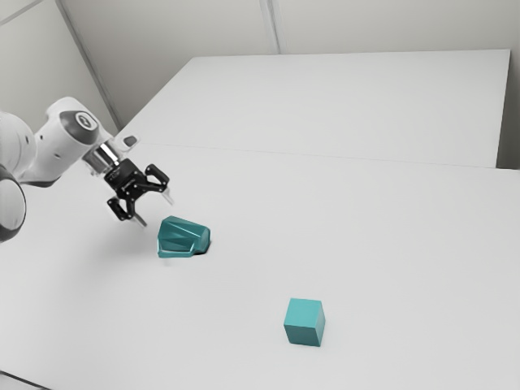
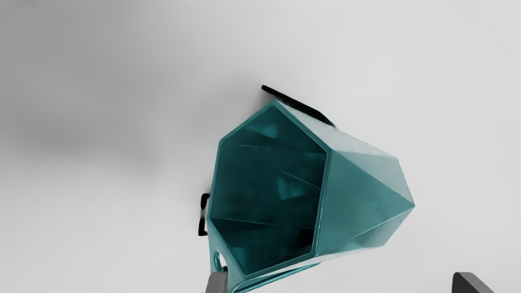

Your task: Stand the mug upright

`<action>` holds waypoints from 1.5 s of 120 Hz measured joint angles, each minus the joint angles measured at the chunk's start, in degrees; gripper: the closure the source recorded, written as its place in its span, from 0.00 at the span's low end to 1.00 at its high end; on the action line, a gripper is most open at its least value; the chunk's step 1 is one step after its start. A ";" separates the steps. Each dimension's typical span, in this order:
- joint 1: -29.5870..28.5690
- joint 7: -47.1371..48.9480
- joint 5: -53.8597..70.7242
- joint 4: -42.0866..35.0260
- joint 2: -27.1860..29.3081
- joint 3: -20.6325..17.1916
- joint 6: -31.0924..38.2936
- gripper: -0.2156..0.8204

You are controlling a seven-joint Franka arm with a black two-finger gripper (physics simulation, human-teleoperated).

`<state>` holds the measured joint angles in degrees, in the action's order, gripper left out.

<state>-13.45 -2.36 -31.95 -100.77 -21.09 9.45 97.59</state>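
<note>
In the exterior view the black gripper [image 1: 156, 210] hangs over the table, its fingers spread apart, just above and to the exterior view's left of the mug. The teal faceted mug [image 1: 184, 237] lies on its side on the table. Seen from the hand, the mug [image 2: 362, 195] shows its dark hollow mouth, with the handle low by one fingertip. The gripper [image 2: 340, 283] is open in the wrist view, with wide space between its fingertips; whether that one fingertip touches the handle I cannot tell.
A teal cube [image 1: 305, 322] sits on the white table [image 1: 390, 244], nearer the exterior camera and to the exterior view's right of the mug. Behind stands a raised white surface [image 1: 349, 97].
</note>
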 joint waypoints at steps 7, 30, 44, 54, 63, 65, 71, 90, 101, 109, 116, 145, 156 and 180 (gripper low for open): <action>-0.01 -0.71 -0.23 1.68 -1.57 0.41 0.02 0.21; -0.34 -3.08 -1.44 3.62 -4.83 0.73 1.55 0.21; -0.34 -4.55 -3.76 3.46 -6.15 0.70 2.77 0.21; -0.34 -5.50 -5.66 3.17 -6.94 0.43 3.71 0.21; -0.31 -6.27 -7.39 3.02 -7.39 0.10 4.29 0.21; -0.29 -6.43 -7.76 2.97 -7.45 -0.03 4.40 0.21; -0.27 -6.87 -8.68 2.89 -7.59 -0.42 4.71 0.21; -0.25 -7.91 -10.11 2.76 -8.51 -1.82 5.43 0.27; -0.25 -8.36 -10.13 2.75 -8.84 -1.95 5.85 0.50; -0.26 -8.63 -10.03 2.82 -8.89 -1.97 6.07 0.65; -0.26 -8.82 -9.88 2.89 -8.80 -2.09 6.25 0.75; -0.15 -9.36 -9.45 3.52 -7.85 -4.59 6.72 0.88; 0.18 -9.41 -9.38 3.39 -6.71 -5.07 7.12 0.90; 1.36 -9.04 -8.15 2.38 -4.49 -5.96 7.74 0.94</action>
<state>-12.09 -11.41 -40.10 -98.39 -25.59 3.49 105.33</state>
